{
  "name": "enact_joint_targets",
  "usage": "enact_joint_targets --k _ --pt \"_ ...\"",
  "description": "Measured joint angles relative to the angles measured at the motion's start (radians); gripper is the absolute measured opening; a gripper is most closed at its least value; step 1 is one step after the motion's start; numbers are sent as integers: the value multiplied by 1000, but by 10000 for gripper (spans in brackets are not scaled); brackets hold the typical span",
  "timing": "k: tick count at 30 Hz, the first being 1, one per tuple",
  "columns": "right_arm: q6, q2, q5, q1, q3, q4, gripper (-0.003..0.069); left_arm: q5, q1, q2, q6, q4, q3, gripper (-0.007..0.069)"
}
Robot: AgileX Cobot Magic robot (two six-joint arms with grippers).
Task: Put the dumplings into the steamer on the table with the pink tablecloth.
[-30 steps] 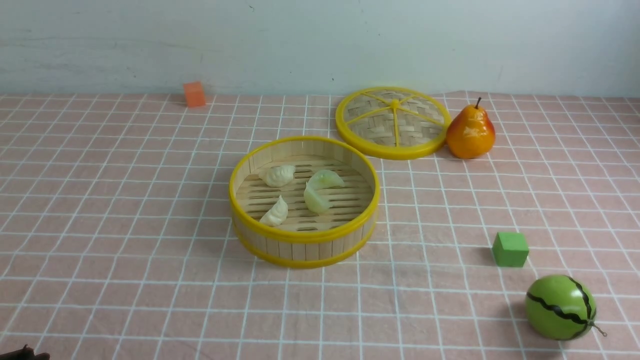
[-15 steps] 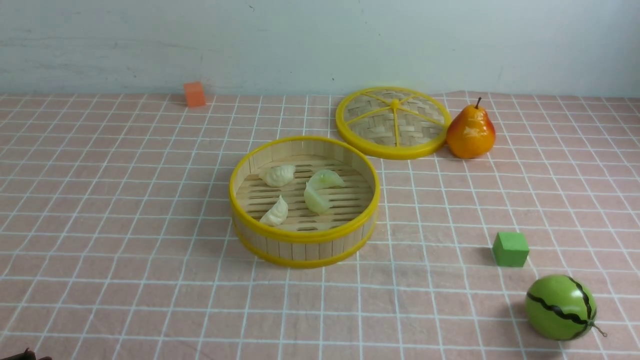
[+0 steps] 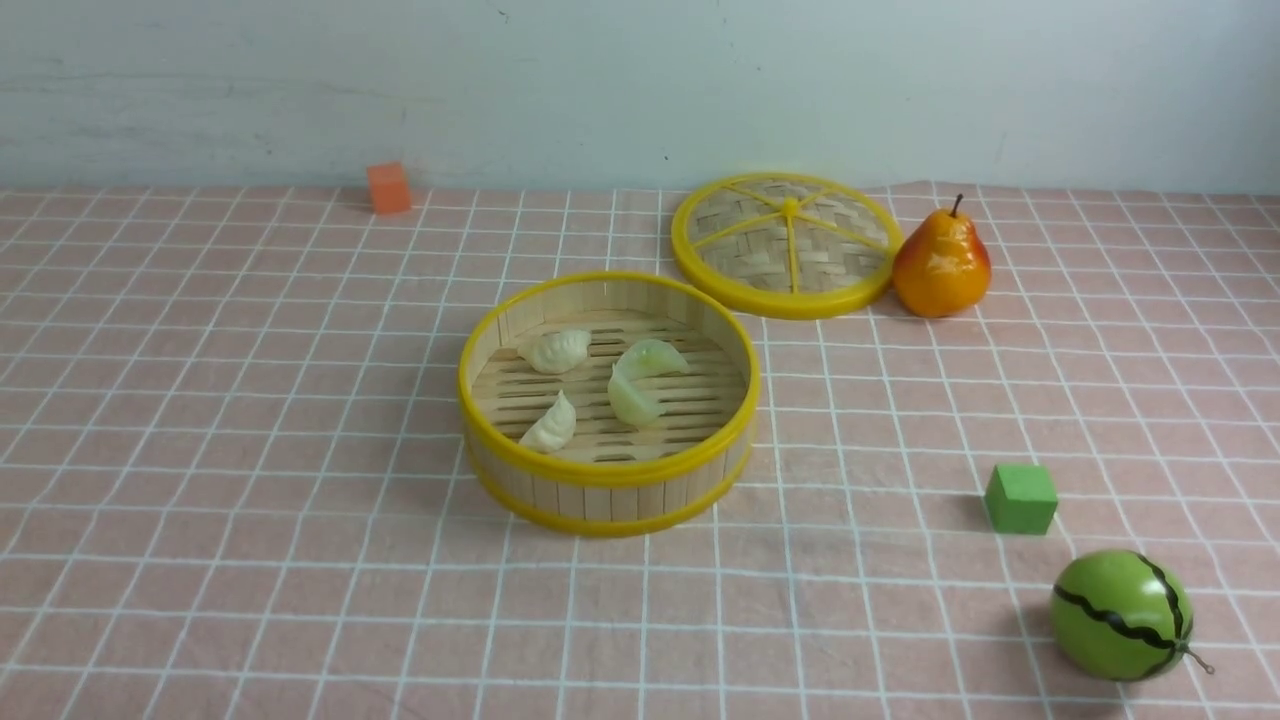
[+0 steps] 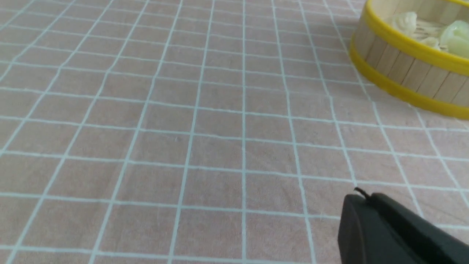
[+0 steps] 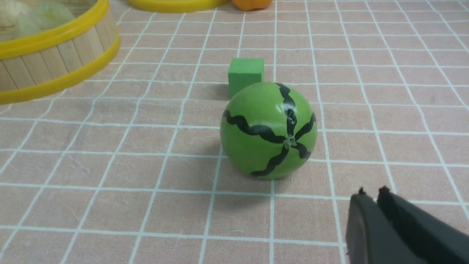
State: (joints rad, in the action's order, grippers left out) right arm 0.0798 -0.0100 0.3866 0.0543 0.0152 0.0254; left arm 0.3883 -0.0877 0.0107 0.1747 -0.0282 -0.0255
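Observation:
The steamer (image 3: 608, 478) stands mid-table on the pink tablecloth (image 3: 250, 400). Inside it lie dumplings: a cream one (image 3: 556, 351) at the back, a cream one (image 3: 551, 428) at the front left, and two pale green ones (image 3: 636, 383) touching each other. The steamer also shows in the left wrist view (image 4: 403, 69) and the right wrist view (image 5: 55, 62). My left gripper (image 4: 361, 196) is shut and empty, low over bare cloth, well away from the steamer. My right gripper (image 5: 372, 194) is shut and empty, close to the watermelon. Neither gripper shows in the front view.
A woven yellow-spoked lid (image 3: 785, 243) lies behind the steamer, a pear (image 3: 941, 262) beside it. A green cube (image 3: 1020, 497) and a toy watermelon (image 3: 1120, 614) sit at the front right; both show in the right wrist view, cube (image 5: 246, 73), watermelon (image 5: 268, 130). An orange cube (image 3: 388, 188) is far left.
The dark tip of the left arm at the bottom left corner of the front view has drawn back out of sight. Nothing on the table has moved.

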Motion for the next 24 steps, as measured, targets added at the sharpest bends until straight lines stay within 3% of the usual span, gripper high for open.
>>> enact_joint_targets --k 7,24 --pt "0 0 0 0 0 0 57 17 0 0 -69 17 -3 -14" --pt "0 0 0 0 0 0 78 17 0 0 -72 18 -3 -14"
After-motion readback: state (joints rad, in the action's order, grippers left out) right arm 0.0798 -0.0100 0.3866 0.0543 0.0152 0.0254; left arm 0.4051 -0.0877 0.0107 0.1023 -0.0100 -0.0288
